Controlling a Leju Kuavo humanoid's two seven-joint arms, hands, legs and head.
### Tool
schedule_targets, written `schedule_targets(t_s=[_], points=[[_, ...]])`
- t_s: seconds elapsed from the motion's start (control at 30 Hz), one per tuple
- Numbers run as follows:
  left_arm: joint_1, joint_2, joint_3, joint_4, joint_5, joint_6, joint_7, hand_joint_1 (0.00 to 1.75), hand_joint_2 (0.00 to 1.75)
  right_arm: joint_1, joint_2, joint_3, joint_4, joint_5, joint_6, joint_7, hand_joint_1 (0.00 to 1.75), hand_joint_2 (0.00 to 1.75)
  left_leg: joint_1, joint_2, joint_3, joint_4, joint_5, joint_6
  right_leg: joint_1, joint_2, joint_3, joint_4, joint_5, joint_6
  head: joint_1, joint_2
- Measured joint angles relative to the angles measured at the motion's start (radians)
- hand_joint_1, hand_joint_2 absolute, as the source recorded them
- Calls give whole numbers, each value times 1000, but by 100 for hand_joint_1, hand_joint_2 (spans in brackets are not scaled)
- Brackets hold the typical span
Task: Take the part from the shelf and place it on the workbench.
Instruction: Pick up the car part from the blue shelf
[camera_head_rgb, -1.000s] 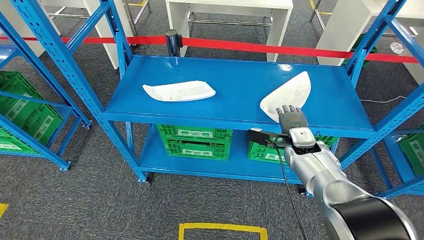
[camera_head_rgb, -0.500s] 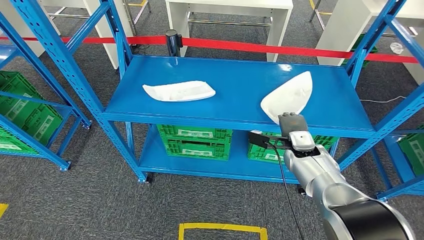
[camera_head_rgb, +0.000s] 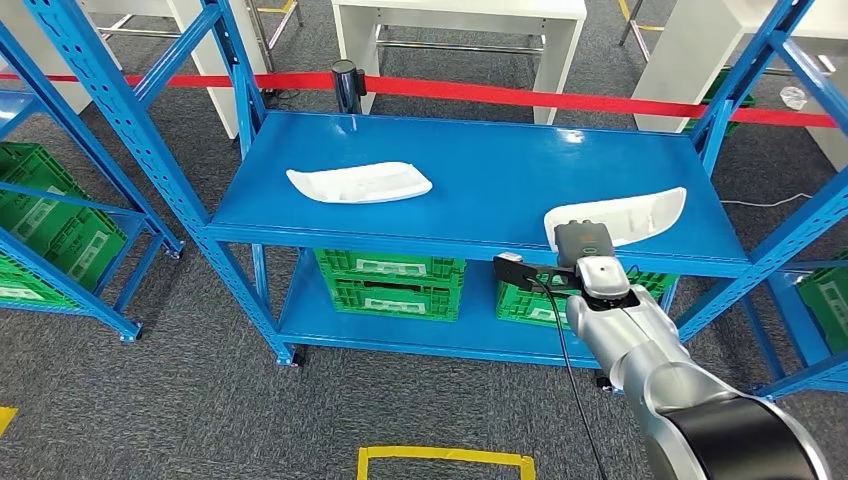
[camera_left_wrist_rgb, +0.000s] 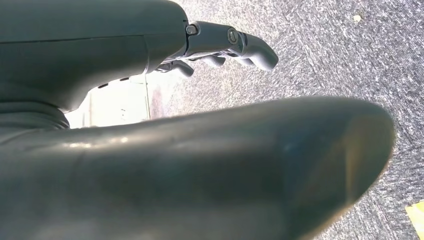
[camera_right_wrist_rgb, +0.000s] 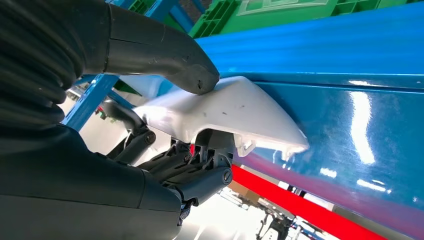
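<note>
Grey carpet surrounds a blue steel shelf rack (camera_head_rgb: 470, 170), with no legible writing anywhere. At ten o'clock on its top shelf lies a white curved plastic part (camera_head_rgb: 360, 183). At three o'clock, the right hand (camera_head_rgb: 584, 243) grasps a second white moulded part (camera_head_rgb: 630, 214), now turned flat crosswise, fingers hidden beneath. The left hand (camera_left_wrist_rgb: 220, 42) hangs unclenched over carpet, holding nothing.
</note>
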Motion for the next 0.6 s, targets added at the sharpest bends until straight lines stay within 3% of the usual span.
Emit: schedule_targets(t_s=[0.43, 0.6], points=[[1, 0, 13, 0, 9, 7, -23, 0, 0, -8, 2, -6, 0, 2, 7, -14, 175, 175, 0, 0, 1, 0, 0, 0, 0, 0, 1, 0, 0, 0, 0, 0], [2, -4, 20, 0, 13, 21, -61, 0, 0, -13, 3, -9, 0, -5, -37, -4, 175, 175, 0, 0, 1, 0, 0, 0, 0, 0, 1, 0, 0, 0, 0, 0]])
